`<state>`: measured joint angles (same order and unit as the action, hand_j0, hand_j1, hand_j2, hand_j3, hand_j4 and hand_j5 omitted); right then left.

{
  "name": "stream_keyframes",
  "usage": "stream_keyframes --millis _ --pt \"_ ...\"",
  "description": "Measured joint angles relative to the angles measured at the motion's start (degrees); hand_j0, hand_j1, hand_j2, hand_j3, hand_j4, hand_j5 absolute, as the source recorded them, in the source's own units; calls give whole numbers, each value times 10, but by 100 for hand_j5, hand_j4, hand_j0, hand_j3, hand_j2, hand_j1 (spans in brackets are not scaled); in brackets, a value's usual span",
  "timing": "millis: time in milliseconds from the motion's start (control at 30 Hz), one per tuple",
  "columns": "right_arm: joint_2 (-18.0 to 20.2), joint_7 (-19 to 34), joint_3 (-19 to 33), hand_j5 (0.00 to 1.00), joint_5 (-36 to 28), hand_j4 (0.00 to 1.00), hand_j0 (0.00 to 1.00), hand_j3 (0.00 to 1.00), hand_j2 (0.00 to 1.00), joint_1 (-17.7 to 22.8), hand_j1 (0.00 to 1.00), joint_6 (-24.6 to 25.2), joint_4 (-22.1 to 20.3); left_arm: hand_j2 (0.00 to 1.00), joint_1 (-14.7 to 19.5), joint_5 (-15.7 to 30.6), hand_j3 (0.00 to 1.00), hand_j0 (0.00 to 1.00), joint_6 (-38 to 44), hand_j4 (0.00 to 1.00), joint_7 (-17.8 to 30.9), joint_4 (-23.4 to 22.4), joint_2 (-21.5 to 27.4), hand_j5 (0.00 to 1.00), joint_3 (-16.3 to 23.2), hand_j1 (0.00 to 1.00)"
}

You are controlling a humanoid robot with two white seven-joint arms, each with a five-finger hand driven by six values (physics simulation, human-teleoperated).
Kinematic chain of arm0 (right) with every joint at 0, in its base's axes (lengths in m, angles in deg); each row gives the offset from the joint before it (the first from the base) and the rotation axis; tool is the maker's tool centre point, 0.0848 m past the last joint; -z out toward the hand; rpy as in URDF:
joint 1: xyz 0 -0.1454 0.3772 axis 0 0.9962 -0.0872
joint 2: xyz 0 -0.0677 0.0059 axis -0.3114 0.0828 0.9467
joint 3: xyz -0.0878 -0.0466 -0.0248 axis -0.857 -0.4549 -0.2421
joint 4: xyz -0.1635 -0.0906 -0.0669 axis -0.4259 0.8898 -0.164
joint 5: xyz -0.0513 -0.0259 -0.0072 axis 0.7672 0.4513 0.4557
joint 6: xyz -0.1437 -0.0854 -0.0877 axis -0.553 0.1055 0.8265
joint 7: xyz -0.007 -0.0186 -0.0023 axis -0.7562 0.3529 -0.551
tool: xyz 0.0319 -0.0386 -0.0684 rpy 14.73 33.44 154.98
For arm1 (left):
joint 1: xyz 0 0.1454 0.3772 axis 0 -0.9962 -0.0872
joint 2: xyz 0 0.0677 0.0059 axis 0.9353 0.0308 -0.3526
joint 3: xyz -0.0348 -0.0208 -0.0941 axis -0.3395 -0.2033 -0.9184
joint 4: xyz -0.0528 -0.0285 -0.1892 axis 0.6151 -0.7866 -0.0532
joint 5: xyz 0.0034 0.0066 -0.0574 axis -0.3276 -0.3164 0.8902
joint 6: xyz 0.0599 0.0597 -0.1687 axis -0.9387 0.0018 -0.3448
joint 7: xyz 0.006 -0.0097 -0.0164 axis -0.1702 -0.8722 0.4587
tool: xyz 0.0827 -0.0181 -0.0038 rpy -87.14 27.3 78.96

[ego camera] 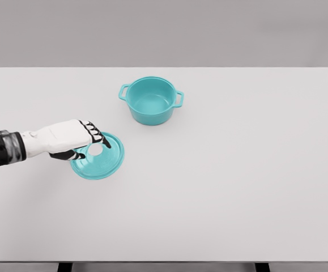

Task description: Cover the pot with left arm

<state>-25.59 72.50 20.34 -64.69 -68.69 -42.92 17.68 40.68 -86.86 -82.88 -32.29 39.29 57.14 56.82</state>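
White desk (220, 198) fills the head view; near half bare. Left arm comes in from the left edge, low-mid, forearm lying roughly level and pointing right. Left hand (73, 140) sits at the left rim of the lid (104, 161), fingers (98, 136) stretched out over the lid's top toward its centre, thumb curled below by the near-left rim. Fingers partly curled round the lid's middle; whether they actually clamp the knob or just touch it, cannot tell, though the knob shows in the gap between fingers and thumb. Lid is teal, round, so no real long axis; it looks slightly tilted, far-right rim raised a bit, left side hidden under the hand. Lid is on the left half of the desk, mid-depth.

Farther back and to the right of the lid, well apart from it: teal pot (150, 101), upright, mouth open and facing up, inside empty. Its two loop handles stick out left and right, left one a bit farther back, so handle line runs left-far to right-near. Pot uncovered. Grey wall behind the far desk edge.
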Motion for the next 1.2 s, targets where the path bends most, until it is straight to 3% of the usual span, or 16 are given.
stream_keyframes --millis 1200 --pt "0 0 0 100 0 100 100 100 100 0 100 0 0 70 5 -33 70 70 0 70 -1 -29 -33 70 3 70"
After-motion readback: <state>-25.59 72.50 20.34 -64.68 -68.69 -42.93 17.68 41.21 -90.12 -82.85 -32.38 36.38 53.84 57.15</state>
